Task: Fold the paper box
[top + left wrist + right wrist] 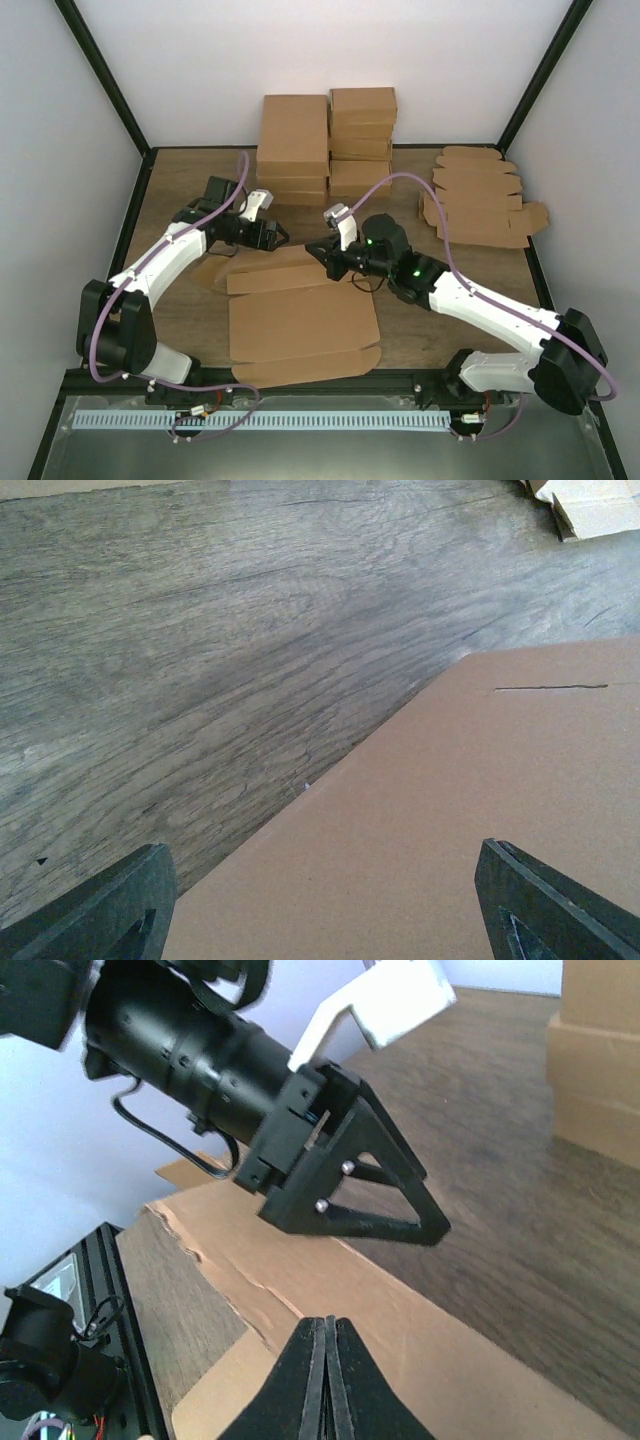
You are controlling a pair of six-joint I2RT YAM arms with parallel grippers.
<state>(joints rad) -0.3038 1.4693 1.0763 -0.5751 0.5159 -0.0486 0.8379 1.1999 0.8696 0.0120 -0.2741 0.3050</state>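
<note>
The paper box (pixel 300 318) lies flat in the middle of the table, a large brown creased sheet with its far flap raised a little. My left gripper (pixel 278 238) hovers over the far left edge of that flap, open wide. In the left wrist view its two dark fingers (pixel 100 910) straddle the cardboard (pixel 450 810) without touching it. My right gripper (pixel 320 251) sits just right of it over the same far edge, shut with nothing between its fingers (pixel 327 1360). They point mostly sideways, to the left, above the panel (pixel 430 1335), and the left gripper's finger (pixel 380 1222) shows just beyond.
Stacks of smaller brown boxes (pixel 325 140) stand at the back centre. Flat blanks with rounded tabs (pixel 480 195) lie at the back right. A black frame rail (pixel 320 380) runs along the near edge, and white walls close in both sides.
</note>
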